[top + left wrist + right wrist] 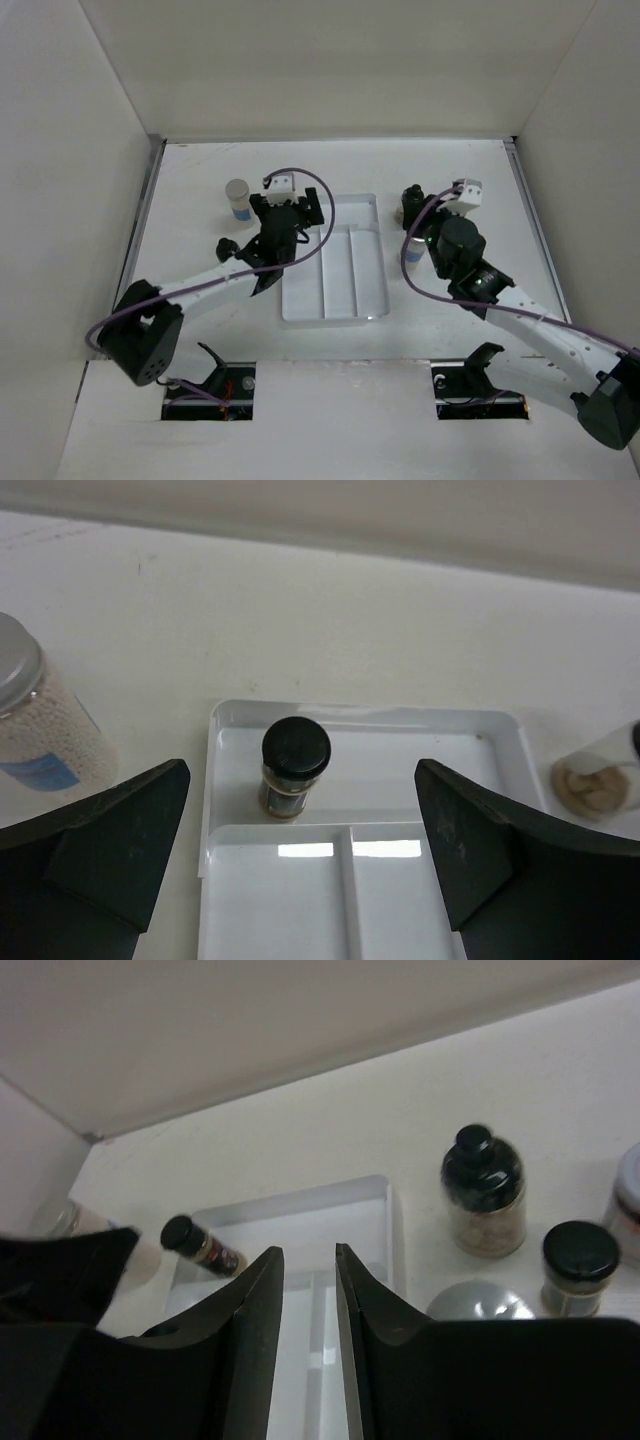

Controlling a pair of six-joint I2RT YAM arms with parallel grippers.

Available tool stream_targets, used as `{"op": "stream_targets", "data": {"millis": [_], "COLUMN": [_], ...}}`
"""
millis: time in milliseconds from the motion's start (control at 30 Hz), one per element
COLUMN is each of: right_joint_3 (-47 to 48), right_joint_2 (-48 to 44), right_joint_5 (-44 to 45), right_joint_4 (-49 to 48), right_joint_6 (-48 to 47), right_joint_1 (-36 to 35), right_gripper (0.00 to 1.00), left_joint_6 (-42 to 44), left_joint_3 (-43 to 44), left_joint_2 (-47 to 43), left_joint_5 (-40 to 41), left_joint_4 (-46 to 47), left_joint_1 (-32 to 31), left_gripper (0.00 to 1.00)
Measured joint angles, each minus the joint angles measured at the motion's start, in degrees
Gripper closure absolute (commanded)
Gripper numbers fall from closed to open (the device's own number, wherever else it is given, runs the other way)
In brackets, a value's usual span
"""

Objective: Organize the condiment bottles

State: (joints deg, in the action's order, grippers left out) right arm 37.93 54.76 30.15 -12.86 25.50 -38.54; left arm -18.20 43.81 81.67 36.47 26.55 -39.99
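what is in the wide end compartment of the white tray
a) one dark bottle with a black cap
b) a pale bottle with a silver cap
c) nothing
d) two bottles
a: the left wrist view shows a single dark bottle with a black cap standing upright in that compartment of the white tray.

tray (400, 780): glossy white plastic | bottle cap (296, 746): smooth black plastic | table (300, 610): matt white

tray (365, 280) centred on counter (470, 170) | bottle (295, 765) in far compartment, left end | second bottle (238, 198) left of tray | bottle cluster (483, 1190) right
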Motion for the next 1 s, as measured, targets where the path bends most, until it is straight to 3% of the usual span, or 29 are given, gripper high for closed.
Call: {"op": "stream_targets", "data": {"millis": [67, 200, 267, 500, 733, 1000], "right_joint_3": [3.37, 9.09, 12.07, 23.23, 31.32, 33.66], "right_joint_2": [0.96, 6.38, 11.02, 27.74, 35.95, 43.82], "right_joint_5": [0.35, 0.44, -0.31, -6.49, -9.79, -10.05], "right_joint_4": [2.45, 5.49, 7.23, 15.89, 21.84, 23.61], "right_joint_6": [-0.02, -0.31, -0.9, -3.89, -6.03, -6.71], "right_joint_1": [3.5, 10.88, 13.99, 18.4, 19.41, 19.89], "right_gripper": [0.57, 0.21, 0.11, 0.04, 0.02, 0.09], "left_joint_6": [-0.11, -0.76, -1.64, -4.42, -5.81, -6.29], "left_joint_3": [-2.75, -8.26, -11.17, -18.67, -22.36, -22.51], "left_joint_2": [-5.27, -13.03, -15.78, -20.22, -21.29, -21.11], "left_joint_5": [-0.07, -0.63, -1.49, -5.14, -7.39, -7.85], "left_joint_4": [2.23, 5.53, 6.34, 8.02, 12.11, 14.43], "left_joint_1": [-0.48, -1.62, -2.58, -3.61, -2.82, -2.71], "left_gripper": [0.01, 0.03, 0.03, 0.03, 0.03, 0.03]}}
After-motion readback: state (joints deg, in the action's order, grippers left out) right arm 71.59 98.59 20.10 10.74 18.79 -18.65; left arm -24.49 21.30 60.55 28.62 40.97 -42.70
